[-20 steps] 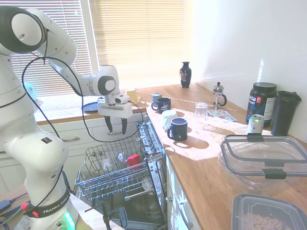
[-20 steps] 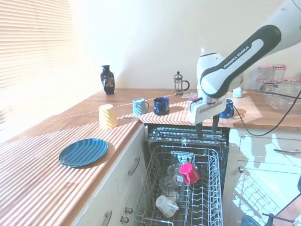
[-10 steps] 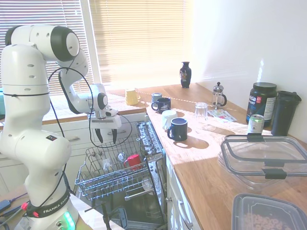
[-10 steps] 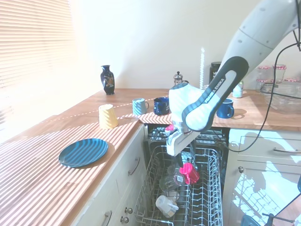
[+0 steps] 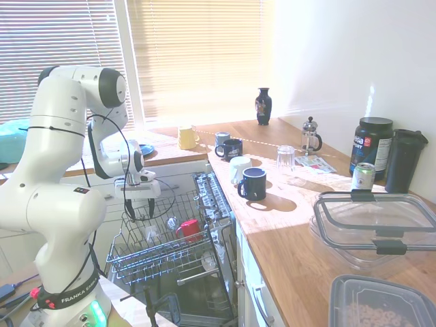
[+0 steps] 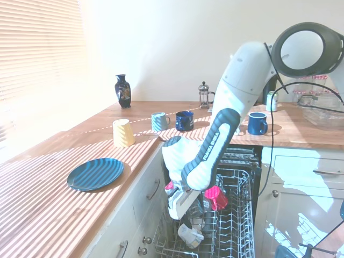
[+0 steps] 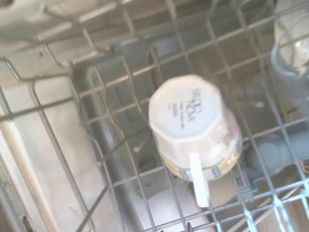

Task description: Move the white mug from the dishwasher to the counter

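Note:
The white mug (image 7: 190, 126) stands upside down in the dishwasher's grey wire rack (image 5: 160, 253), base up, its handle lying along the wires. It shows small at the rack's left end (image 5: 151, 234) and near the front (image 6: 189, 235). My gripper (image 5: 142, 210) hangs open just above the rack, over the mug and not touching it. In the second exterior view the arm's wrist covers part of the rack. The wooden counter (image 5: 300, 228) runs along the right, above the open dishwasher.
A red cup (image 5: 190, 228) and a clear glass (image 7: 292, 48) share the rack beside the mug. On the counter are a navy mug (image 5: 254, 183), a yellow mug (image 6: 123, 133), a blue plate (image 6: 95, 173), a French press (image 5: 310, 135) and plastic containers (image 5: 375, 225).
The arm has swung left from over the rack's back and come down. The open gripper now hangs low over the white mug at the rack's left end.

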